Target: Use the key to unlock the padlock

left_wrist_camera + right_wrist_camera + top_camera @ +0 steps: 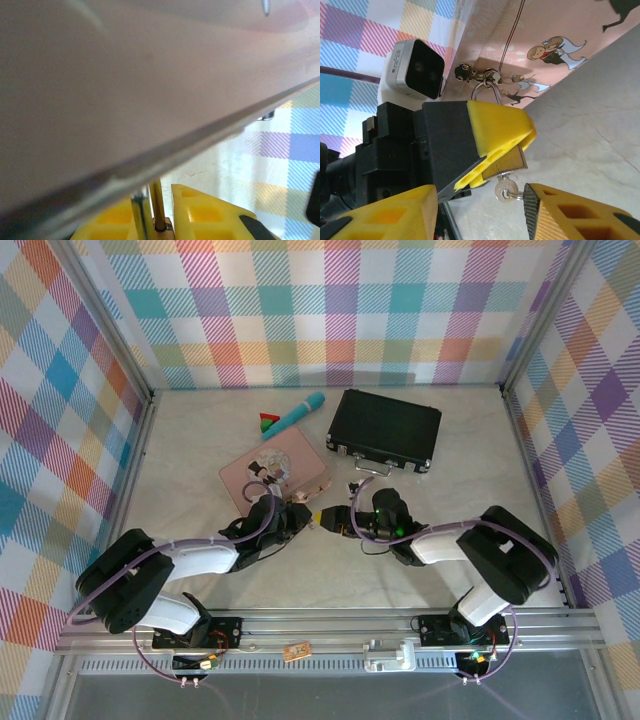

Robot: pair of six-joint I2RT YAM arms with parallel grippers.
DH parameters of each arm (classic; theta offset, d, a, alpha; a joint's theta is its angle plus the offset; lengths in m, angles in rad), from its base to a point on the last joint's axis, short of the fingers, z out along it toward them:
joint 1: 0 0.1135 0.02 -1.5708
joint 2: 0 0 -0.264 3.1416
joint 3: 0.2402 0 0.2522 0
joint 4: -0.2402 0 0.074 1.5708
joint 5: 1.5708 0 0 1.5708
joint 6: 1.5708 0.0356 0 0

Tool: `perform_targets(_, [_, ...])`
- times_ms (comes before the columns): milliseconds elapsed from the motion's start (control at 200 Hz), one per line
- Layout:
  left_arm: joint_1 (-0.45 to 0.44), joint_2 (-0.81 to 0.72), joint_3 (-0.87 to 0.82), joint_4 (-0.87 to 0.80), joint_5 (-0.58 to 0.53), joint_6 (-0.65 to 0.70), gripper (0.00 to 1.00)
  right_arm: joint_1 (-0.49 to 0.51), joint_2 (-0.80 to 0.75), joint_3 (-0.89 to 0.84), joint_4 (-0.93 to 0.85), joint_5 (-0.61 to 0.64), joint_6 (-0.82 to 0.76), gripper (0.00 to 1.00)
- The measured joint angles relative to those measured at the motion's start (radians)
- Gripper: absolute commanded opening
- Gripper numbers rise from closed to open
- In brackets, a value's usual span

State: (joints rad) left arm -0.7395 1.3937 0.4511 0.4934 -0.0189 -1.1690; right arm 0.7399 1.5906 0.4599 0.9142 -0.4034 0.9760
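Observation:
The small brass padlock (pixel 509 164) hangs by its silver shackle (pixel 487 91) from the latch of the pink tin (pixel 560 45). My left gripper (pixel 522 145) is shut on the padlock's body, its yellow fingers (pixel 495 122) covering most of it. The key (pixel 505 190) sticks out of the padlock's underside, a small ring through its round head. My right gripper (pixel 479 202) is open around the key, whose head lies close to the right pad (pixel 532 210). From above, the two grippers (pixel 303 517) (pixel 337 521) meet tip to tip just in front of the tin (pixel 275 472).
A black case (pixel 385 430) lies behind to the right. A teal cylinder (pixel 295 415) and a red-green block (pixel 267 422) sit behind the tin. An orange-brown tag (pixel 294 651) rests on the front rail. The tin's side (pixel 125 75) looms close over the left fingers (pixel 210 215).

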Motion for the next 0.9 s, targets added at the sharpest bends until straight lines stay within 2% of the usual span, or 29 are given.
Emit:
perform_targets(170, [0.0, -0.039, -0.013, 0.044, -0.02, -0.024, 0.0, 0.001, 0.084, -0.003, 0.139, -0.014, 0.06, 0.45])
perform_targets(610, [0.0, -0.082, -0.031, 0.071, -0.046, -0.04, 0.0, 0.034, 0.185, 0.037, 0.29, -0.036, 0.146, 0.28])
perform_targets(745, [0.0, -0.089, -0.038, 0.075, -0.066, -0.04, 0.0, 0.04, 0.213, 0.04, 0.335, -0.036, 0.175, 0.2])
perform_targets(900, [0.0, -0.089, -0.052, 0.093, -0.08, -0.044, 0.0, 0.04, 0.236, 0.04, 0.376, -0.032, 0.219, 0.02])
